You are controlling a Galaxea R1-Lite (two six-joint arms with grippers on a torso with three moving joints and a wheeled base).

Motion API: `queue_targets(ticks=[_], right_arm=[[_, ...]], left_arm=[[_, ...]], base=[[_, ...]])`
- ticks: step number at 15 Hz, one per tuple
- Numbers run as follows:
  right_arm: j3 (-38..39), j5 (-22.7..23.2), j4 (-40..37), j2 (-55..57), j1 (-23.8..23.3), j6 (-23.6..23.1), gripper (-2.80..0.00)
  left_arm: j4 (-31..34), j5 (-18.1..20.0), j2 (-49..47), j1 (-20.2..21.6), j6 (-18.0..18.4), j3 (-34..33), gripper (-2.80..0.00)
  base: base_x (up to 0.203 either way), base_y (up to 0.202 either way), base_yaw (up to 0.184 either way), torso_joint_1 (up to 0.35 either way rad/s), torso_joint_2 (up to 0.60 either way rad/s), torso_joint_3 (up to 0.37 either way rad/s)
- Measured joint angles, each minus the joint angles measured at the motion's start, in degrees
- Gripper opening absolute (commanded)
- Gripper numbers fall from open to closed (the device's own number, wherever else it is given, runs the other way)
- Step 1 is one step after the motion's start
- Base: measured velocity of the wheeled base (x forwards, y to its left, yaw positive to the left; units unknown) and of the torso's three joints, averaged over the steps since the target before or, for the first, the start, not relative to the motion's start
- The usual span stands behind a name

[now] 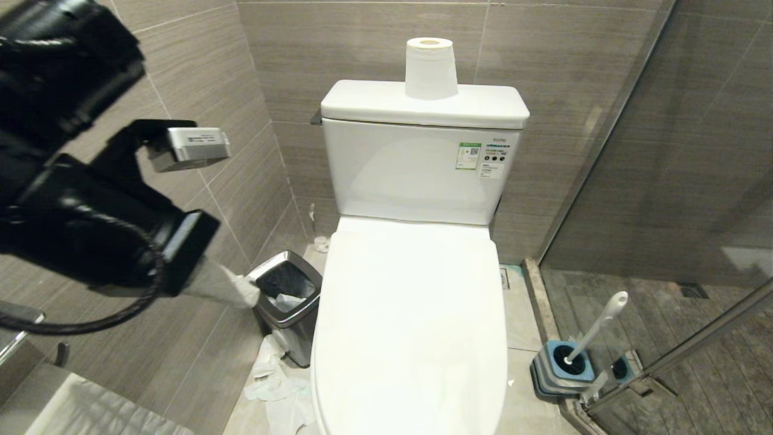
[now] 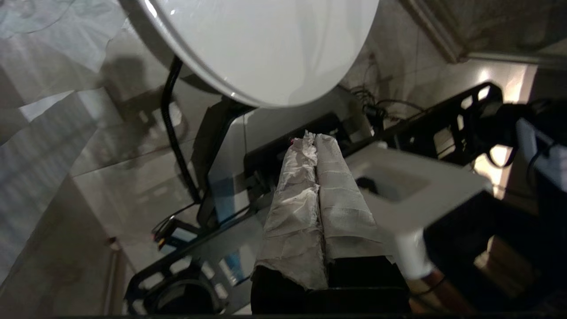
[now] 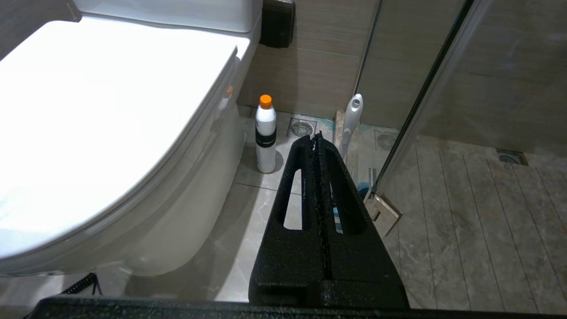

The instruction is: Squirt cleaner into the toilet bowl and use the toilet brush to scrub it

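Toilet bowl sitting centre, lid down, basin hidden; lid needing lifting first, by my reading. Left gripper hanging left of toilet, over bin, paper-wrapped fingers pressing together, holding nothing. Bin holding crumpled tissue. Right gripper resting near right, jaws closed, empty, nearer to toilet brush. Brush leaning up-right in holder, right of bowl. Cleaner bottle standing between.
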State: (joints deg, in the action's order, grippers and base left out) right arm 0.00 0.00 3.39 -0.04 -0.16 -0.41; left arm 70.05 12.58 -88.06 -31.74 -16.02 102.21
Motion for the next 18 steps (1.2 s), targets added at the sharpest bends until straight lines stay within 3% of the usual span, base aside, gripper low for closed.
queue_targets(ticks=[4,7,12,18], right_arm=[[0.0,0.0,0.0,0.0,0.0,0.0,-2.80],[0.0,0.0,0.0,0.0,0.0,0.0,-2.80],[0.0,0.0,0.0,0.0,0.0,0.0,-2.80],[0.0,0.0,0.0,0.0,0.0,0.0,-2.80]], left_arm=[[2.5,-7.5,10.5,1.4,9.9,1.1,-2.80],[0.7,-9.4,17.5,6.9,16.8,1.1,-2.80],[-7.1,-7.3,27.9,20.6,18.7,0.5,-2.80],[-24.1,-4.8,42.1,22.8,21.2,-4.2,-2.80]], base=[[0.000,0.000,0.000,0.000,0.00,0.000],[0.000,0.000,0.000,0.000,0.00,0.000],[0.000,0.000,0.000,0.000,0.00,0.000],[0.000,0.000,0.000,0.000,0.00,0.000]])
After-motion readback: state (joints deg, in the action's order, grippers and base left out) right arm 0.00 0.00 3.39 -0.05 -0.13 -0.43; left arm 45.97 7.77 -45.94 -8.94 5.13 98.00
